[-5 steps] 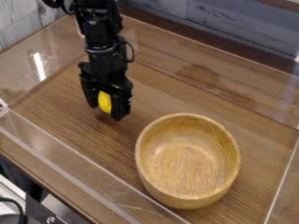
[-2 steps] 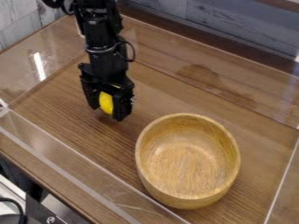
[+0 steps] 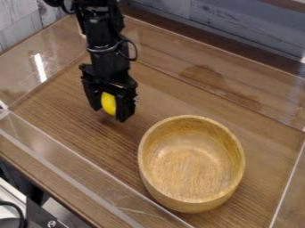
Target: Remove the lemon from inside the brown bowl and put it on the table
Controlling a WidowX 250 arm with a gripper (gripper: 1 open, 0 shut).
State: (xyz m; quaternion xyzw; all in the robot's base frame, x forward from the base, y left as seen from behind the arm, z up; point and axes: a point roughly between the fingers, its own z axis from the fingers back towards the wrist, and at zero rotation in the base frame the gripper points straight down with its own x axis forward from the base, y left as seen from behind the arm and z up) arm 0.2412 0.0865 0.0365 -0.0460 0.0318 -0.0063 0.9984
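- Nothing is shifting much since the earlier frames: the arm is staying in the same spot left of the bowl, with the tool perhaps a hair higher than a second ago.
- Pointing straight down, the black tool is clamping the lemon between its two fingers, one on each side of the fruit.
- Only a yellow strip of the lemon is showing between the dark fingers; its lower end is sitting level with the fingertips.
- Whether the lemon is touching the surface or hanging just above it is hard to tell; the fingertips are sitting very close to the wood, with a dark shadow right under them.
- On the right and nearer the camera, the bowl is standing upright on the surface, well apart from the tool, with its grained inside showing.
- Clear acrylic walls are standing around the surface, catching pale reflections along the left and front edges.
- Above the tool, the black arm is rising upright toward the top left corner of the view.
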